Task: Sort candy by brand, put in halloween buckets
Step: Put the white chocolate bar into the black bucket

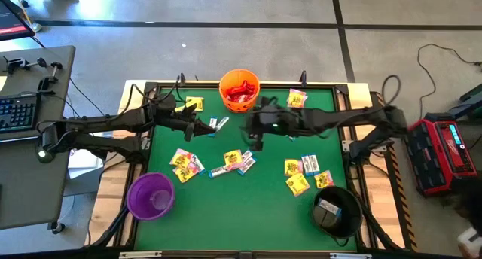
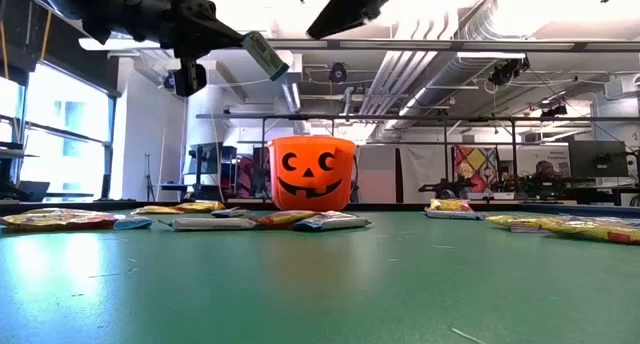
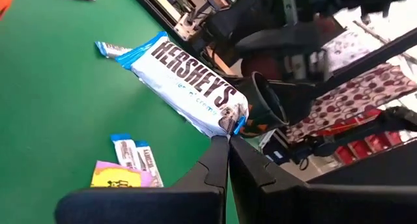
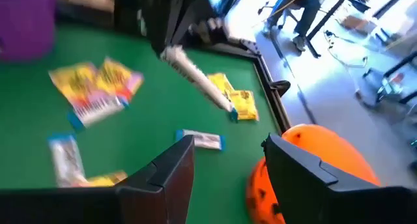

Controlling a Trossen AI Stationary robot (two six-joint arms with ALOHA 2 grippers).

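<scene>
Candy (image 1: 233,162) scattered mid-table; orange bucket (image 1: 239,89) at far edge, purple bucket (image 1: 150,196) and black bucket (image 1: 337,209) at near corners. Right gripper (image 1: 254,132) beside orange bucket, spread, empty. Low view: left gripper (image 2: 232,39) aloft. Left wrist view: pressed together, pinching white-blue packet (image 3: 191,84) by one end. Best carried over matching bucket before release, probably the black one.

Small flat wrapped candy packets (image 1: 186,164) in yellow and white-blue are lying scattered across the table's middle. An orange plastic pumpkin-face pail (image 1: 239,90) is standing at the far edge, a purple pail (image 1: 151,196) near the front-left corner, a black pail (image 1: 337,210) near the front-right.
</scene>
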